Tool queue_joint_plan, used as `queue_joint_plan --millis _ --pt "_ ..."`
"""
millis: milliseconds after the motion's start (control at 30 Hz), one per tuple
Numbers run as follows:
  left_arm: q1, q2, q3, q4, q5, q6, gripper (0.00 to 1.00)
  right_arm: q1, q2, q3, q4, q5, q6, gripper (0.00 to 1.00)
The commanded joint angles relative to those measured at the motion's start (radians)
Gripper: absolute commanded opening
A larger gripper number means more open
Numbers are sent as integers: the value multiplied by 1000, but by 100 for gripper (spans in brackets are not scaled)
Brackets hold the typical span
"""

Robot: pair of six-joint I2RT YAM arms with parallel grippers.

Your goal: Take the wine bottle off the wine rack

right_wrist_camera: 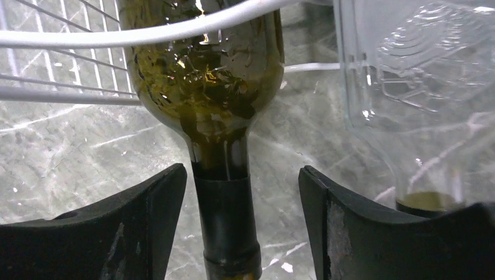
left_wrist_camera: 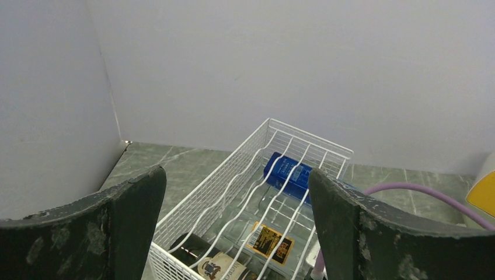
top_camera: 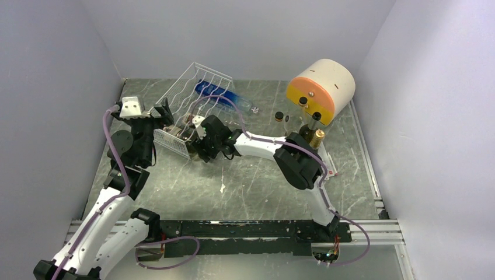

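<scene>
Lying in the wine rack (left_wrist_camera: 201,195), the wine bottle (right_wrist_camera: 222,87) is seen neck-out between the spread, untouching fingers of the right gripper (right_wrist_camera: 242,204). A clear bottle (right_wrist_camera: 408,87) is crowded just beside it. The left gripper (left_wrist_camera: 236,192) is held open above the rack. The print on the yellow label (left_wrist_camera: 269,240) cannot be read.

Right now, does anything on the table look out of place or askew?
Yes. The wine rack sits skewed and seems tilted, with its far end raised. A blue-labelled plastic bottle lies on its side at that end, partly seen through the wires. Whether it props up the rack is unclear.
</scene>
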Motion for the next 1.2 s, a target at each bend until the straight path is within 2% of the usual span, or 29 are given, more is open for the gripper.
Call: queue_joint_plan --millis 0,67,167,333,600,900,1033,1167 --pt "18 1 6 23 37 -12 95 -28 41 45 16 -114 -37 72" --pt "21 1 7 22 41 -16 95 -29 48 37 23 -137 -58 70" --pt "24 3 5 25 46 -14 95 -28 57 35 24 -152 -66 60" --pt "26 15 1 31 57 -6 95 -28 16 -3 17 -182 -58 39" --pt "27 47 -5 53 159 15 96 -28 -202 -269 69 -153 -37 0" --pt "24 107 21 32 374 21 96 -26 -488 -483 -9 -142 72 0" --pt "9 144 50 -22 473 9 98 -23 -594 -492 -117 -163 155 0" --pt "-61 189 115 -117 528 -34 99 -23 -671 -473 -253 -200 211 0"
